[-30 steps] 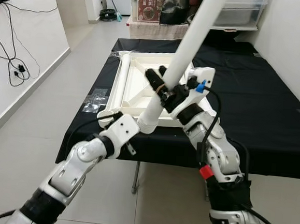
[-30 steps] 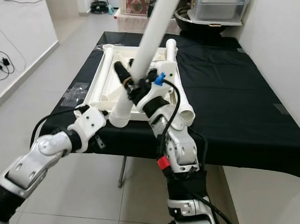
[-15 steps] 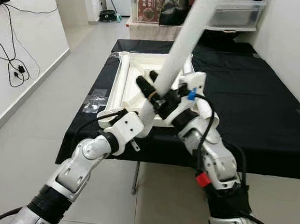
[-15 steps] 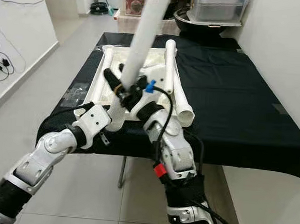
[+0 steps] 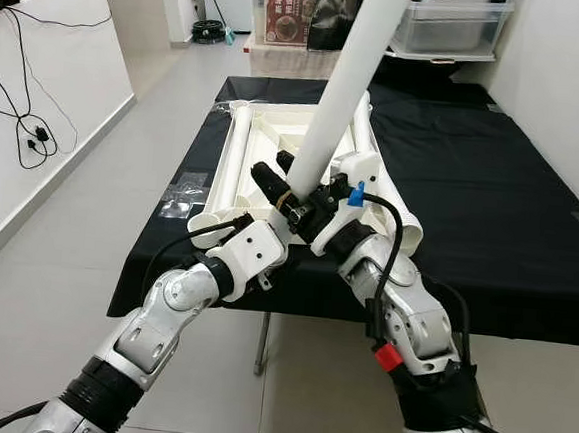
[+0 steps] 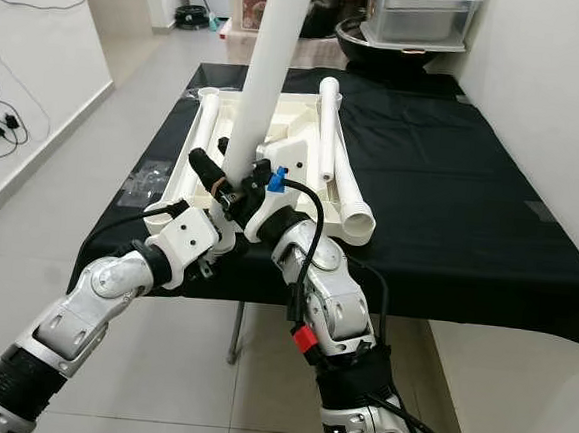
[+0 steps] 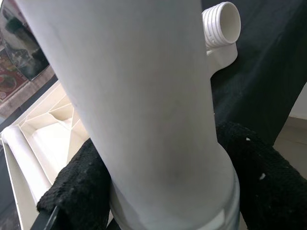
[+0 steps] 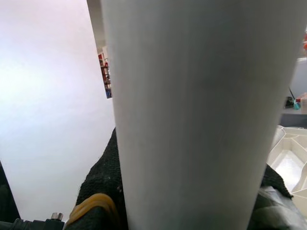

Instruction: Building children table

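At the near edge of a black-covered table (image 5: 492,192), I hold a long white table leg (image 5: 348,81) tilted up and away from me. My right hand (image 5: 293,199) is closed around the leg low down, black fingers (image 8: 103,182) pressed to either side. My left hand (image 7: 163,191) grips the leg's bottom end, just below the right. Behind them, the upturned white tabletop (image 5: 274,160) lies on the table with two other legs (image 6: 330,145) resting along its sides.
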### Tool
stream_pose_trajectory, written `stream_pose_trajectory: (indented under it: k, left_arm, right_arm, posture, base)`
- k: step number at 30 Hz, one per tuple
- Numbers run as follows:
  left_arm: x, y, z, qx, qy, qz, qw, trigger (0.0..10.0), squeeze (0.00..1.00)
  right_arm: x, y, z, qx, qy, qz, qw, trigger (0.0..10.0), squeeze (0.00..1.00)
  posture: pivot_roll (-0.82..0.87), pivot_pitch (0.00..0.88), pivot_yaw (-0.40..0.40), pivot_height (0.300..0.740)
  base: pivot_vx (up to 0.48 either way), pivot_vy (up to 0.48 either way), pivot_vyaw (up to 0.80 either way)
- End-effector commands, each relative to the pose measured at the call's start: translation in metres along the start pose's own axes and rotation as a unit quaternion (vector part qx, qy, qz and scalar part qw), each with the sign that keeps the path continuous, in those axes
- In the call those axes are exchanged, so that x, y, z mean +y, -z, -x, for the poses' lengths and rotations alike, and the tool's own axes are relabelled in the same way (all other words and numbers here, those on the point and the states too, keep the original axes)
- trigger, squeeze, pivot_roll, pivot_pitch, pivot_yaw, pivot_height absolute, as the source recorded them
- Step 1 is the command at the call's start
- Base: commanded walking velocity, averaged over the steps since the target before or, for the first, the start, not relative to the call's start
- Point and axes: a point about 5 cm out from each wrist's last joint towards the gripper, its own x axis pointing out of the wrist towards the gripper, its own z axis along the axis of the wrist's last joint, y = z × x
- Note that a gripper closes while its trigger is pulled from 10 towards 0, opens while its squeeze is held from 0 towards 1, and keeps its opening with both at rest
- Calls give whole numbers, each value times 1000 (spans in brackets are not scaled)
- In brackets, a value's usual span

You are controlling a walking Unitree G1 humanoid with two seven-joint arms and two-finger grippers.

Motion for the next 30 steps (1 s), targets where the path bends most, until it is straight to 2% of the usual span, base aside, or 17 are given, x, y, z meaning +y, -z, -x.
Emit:
stream_pose_trajectory:
  k: [1, 6, 7, 8, 9, 10, 11, 12, 13, 15, 17, 18, 19, 20, 21, 27, 30]
  left_arm:
    - [4, 6, 3, 10, -12, -4, 1000, 0, 0]
    - [3, 9, 4, 15, -15, -4, 1000, 0, 0]
    - [3, 10, 5, 18, -15, -6, 1000, 9137, 0]
    - [4, 10, 5, 21, -14, -8, 1000, 9137, 0]
    - [4, 10, 5, 21, -16, -12, 1000, 10000, 0]
    - [5, 10, 5, 21, -16, -14, 1000, 10000, 0]
    - [6, 10, 6, 21, -15, -17, 1000, 10000, 0]
    - [6, 10, 6, 20, -15, -21, 999, 10000, 0]
    - [7, 10, 6, 20, -15, -20, 999, 10000, 0]
    - [7, 10, 7, 20, -14, -21, 999, 10000, 0]
    - [7, 11, 7, 21, -10, -21, 1000, 10000, 0]
    - [6, 11, 8, 21, -7, -24, 999, 10000, 0]
    - [6, 12, 8, 22, -5, -23, 999, 10000, 0]
    - [6, 12, 8, 22, -5, -23, 999, 10000, 0]
    - [6, 12, 10, 22, -4, -27, 999, 10000, 0]
    - [6, 13, 10, 20, -2, -13, 1000, 10000, 0]
    - [6, 16, 12, 27, 5, -31, 999, 10000, 0]
  right_arm:
    - [1, -4, -1, -4, -1, 9, 1000, 0, 0]
    - [-3, -9, -4, -15, 9, 8, 1000, 0, 0]
    - [-5, -11, -5, -19, 17, 0, 1000, 0, 0]
    - [-6, -12, -5, -22, 22, -5, 999, 0, 0]
    - [-7, -13, -6, -25, 28, -14, 999, 0, 0]
    - [-8, -14, -6, -26, 32, -20, 999, 0, 0]
    - [-8, -14, -7, -26, 34, -22, 999, 10000, 0]
    - [-9, -15, -7, -27, 38, -23, 999, 10000, 0]
    - [-10, -15, -8, -29, 43, -21, 998, 10000, 980]
    - [-10, -15, -8, -28, 46, -20, 998, 10000, 1000]
    - [-10, -16, -9, -28, 46, -21, 998, 10000, 1000]
    - [-10, -16, -10, -28, 45, -21, 998, 10000, 761]
    - [-9, -16, -10, -29, 45, -23, 998, 10000, 55]
    - [-9, -16, -10, -29, 45, -23, 998, 10000, 55]
    - [-9, -16, -11, -30, 47, -21, 998, 10000, 0]
    - [-9, -16, -11, -27, 47, -24, 998, 10000, 0]
    - [-7, -16, -11, -26, 40, -31, 998, 10000, 0]
  posture:
    - [22, 5, 4, 740]
    - [24, 4, 3, 740]
    - [24, 7, 1, 740]
    - [24, 7, 1, 740]
    - [26, 8, 1, 740]
    - [26, 9, 2, 740]
    - [27, 17, 1, 740]
    - [27, 16, 0, 740]
    - [27, 15, 0, 740]
    - [27, 17, 0, 740]
    - [27, 17, 1, 740]
    - [29, 18, 0, 740]
    - [29, 19, 1, 740]
    - [29, 19, 1, 740]
    - [29, 20, 2, 740]
    - [29, 20, 2, 740]
    - [28, 19, 6, 740]
  base:
    - [0, 0, 0]
    - [0, 0, 0]
    - [0, 0, 0]
    - [0, 0, 0]
    - [0, 0, 0]
    - [0, 0, 0]
    - [0, 0, 0]
    - [0, 0, 0]
    - [0, 0, 0]
    - [0, 0, 0]
    - [0, 0, 0]
    - [0, 0, 0]
    - [0, 0, 0]
    - [0, 0, 0]
    - [0, 0, 0]
    - [0, 0, 0]
    - [0, 0, 0]
